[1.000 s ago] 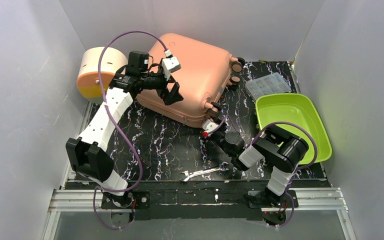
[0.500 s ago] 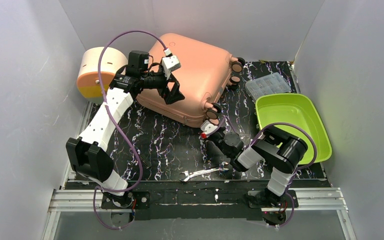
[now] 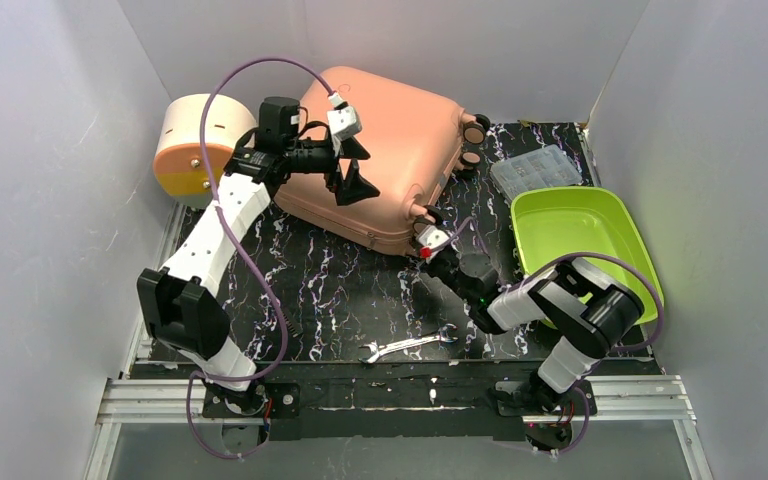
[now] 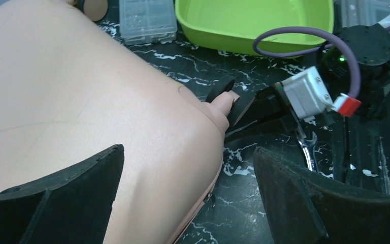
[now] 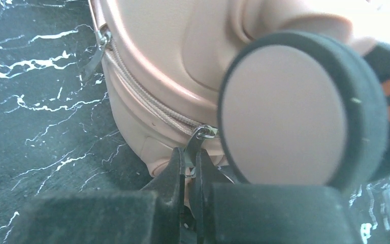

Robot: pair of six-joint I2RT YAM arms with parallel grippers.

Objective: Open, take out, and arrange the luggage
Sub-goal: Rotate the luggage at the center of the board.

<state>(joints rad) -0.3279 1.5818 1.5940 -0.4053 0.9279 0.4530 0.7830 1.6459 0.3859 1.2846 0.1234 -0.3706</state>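
Left pincer [image 3: 357, 168]: wide open, nothing in it, hovering just above the lid near the middle.
Luggage [image 3: 390, 150]: flat and zipped shut at the back of the table [image 3: 340, 290], long axis left to right, wheels at the right end.
Seam [image 5: 147, 96]: runs along the near side wall.
Zipper pull [image 5: 198, 140]: at the near right corner, just beside a wheel [image 5: 284, 117].
Right pincer [image 5: 189, 162]: pinched tight on that zipper pull, and there's the grip!
Key relation: the seam leads leftward, away from the right pincer, so the drag likely goes that way. The right arm is nearer, and the left looks placed to steady the lid.
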